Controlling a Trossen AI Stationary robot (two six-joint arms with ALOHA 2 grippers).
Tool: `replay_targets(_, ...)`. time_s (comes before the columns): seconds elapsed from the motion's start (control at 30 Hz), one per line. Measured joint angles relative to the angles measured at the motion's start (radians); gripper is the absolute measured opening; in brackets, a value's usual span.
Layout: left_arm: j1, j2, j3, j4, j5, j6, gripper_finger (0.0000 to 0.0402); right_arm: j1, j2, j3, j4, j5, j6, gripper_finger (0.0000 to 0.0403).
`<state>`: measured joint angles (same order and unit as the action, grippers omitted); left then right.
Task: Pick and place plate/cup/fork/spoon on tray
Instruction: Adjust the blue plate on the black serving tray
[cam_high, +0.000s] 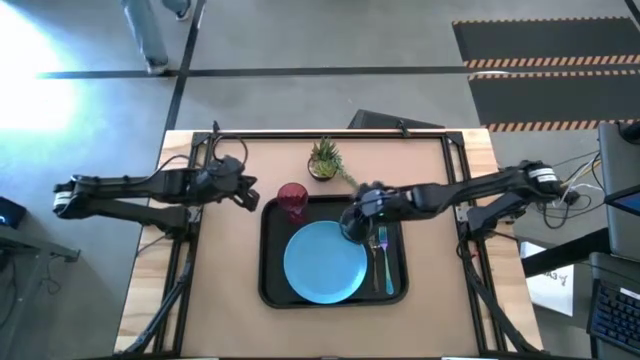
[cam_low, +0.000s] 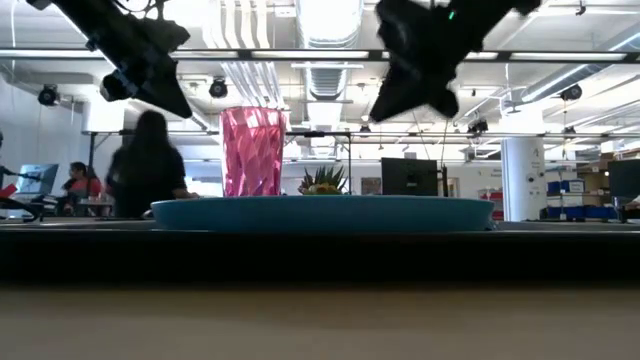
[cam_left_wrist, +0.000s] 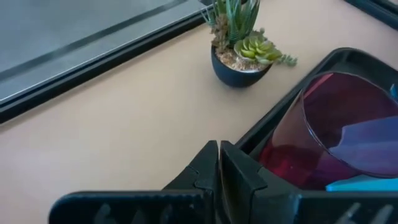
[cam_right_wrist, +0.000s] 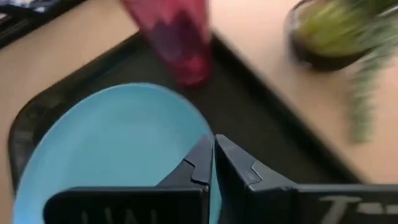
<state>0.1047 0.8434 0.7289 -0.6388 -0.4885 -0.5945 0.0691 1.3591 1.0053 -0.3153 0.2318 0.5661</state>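
The black tray (cam_high: 270, 262) lies in the middle of the table. The light-blue plate (cam_high: 325, 262) lies flat in it. The red cup (cam_high: 292, 200) stands upright in the tray's far left corner. The blue-handled fork (cam_high: 382, 258) lies in the tray to the right of the plate. I cannot make out the spoon. My right gripper (cam_right_wrist: 213, 152) is shut and empty, raised over the plate's far right edge (cam_high: 352, 225). My left gripper (cam_left_wrist: 219, 158) is shut and empty, above the table just left of the cup (cam_high: 248, 195).
A small potted green plant (cam_high: 325, 158) stands on the table just beyond the tray's far edge, between the two grippers. A black frame rail (cam_high: 330, 133) runs along the table's far edge. People show in the room behind the table (cam_low: 145, 165).
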Motion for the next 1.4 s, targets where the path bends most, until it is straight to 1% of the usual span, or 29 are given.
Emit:
replay_targets(0.07,0.000,-0.014,-0.001,-0.001,0.000,0.000,0.0000,-0.003,0.050,-0.014,0.043,-0.039,0.018,0.0009)
replay_targets(0.13,0.000,-0.020,-0.002,-0.002,0.000,0.006,0.0000,-0.004,0.096,-0.015,0.044,-0.068,0.038,0.0009)
replay_targets(0.23,0.000,-0.021,-0.003,-0.002,0.000,0.009,0.0000,-0.004,0.157,-0.001,0.045,-0.150,0.067,0.0009)
replay_targets(0.3,0.000,-0.015,-0.006,-0.002,0.000,0.009,0.0000,-0.003,0.197,0.014,0.044,-0.185,0.071,0.0009)
replay_targets(0.6,0.000,0.021,-0.017,-0.003,0.001,0.006,0.0000,0.002,0.311,0.085,0.036,-0.260,0.057,0.0009)
replay_targets(0.73,0.000,0.024,-0.017,-0.002,0.000,0.006,0.0000,0.000,0.321,0.087,0.002,-0.262,0.045,0.0009)
replay_targets(0.9,0.000,0.017,-0.016,0.000,0.000,0.005,0.0000,-0.009,0.313,0.083,-0.114,-0.246,0.035,0.0009)
replay_targets(1.0,0.000,0.016,-0.016,0.000,0.001,0.003,0.0000,-0.019,0.300,0.083,-0.154,-0.231,0.019,0.0009)
replay_targets(1.4,0.000,0.016,-0.015,0.001,0.001,0.000,0.0000,-0.073,0.282,0.082,-0.162,-0.220,-0.052,0.0008)
